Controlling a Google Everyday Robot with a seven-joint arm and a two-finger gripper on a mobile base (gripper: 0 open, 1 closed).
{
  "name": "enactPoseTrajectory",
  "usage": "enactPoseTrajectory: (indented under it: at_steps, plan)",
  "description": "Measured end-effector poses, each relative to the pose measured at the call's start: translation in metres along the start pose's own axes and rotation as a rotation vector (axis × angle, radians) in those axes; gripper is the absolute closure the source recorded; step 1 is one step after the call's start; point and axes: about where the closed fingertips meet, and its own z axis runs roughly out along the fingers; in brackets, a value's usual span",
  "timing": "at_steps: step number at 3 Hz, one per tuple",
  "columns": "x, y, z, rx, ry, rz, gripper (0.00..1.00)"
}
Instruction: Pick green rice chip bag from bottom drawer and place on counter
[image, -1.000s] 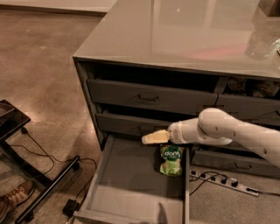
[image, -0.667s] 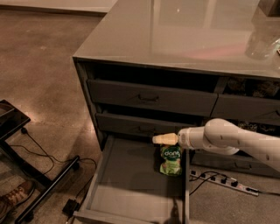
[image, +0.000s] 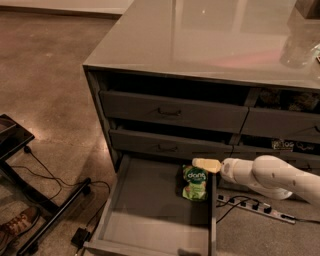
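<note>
- The gripper (image: 205, 164) had slid rightward over the open bottom drawer (image: 150, 220) — it now hung just above the top edge of the green rice chip bag (image: 195, 183).
- Whether its jaws were spread could not be told; the bag lay in the drawer's back right — apparently not yet picked.

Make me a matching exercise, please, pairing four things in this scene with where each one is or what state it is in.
Things:
1. green rice chip bag
2. bottom drawer
3. gripper
4. power strip

Places or states:
A. pulled open, lowest of the left stack
B. on the floor, right of the open drawer
C. lying in the drawer, near its back right corner
D. by the bag's top end, at the drawer's right side

Pairs: 1-C, 2-A, 3-D, 4-B
</note>
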Motion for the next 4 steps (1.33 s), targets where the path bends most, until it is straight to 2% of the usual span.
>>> enactPoseTrajectory:
  at_steps: [2,4]
  plan:
    - [0.011,-0.003,0.018,0.006,0.019,0.004,0.00]
    - [0.010,-0.009,0.024,0.025,0.021,0.025,0.00]
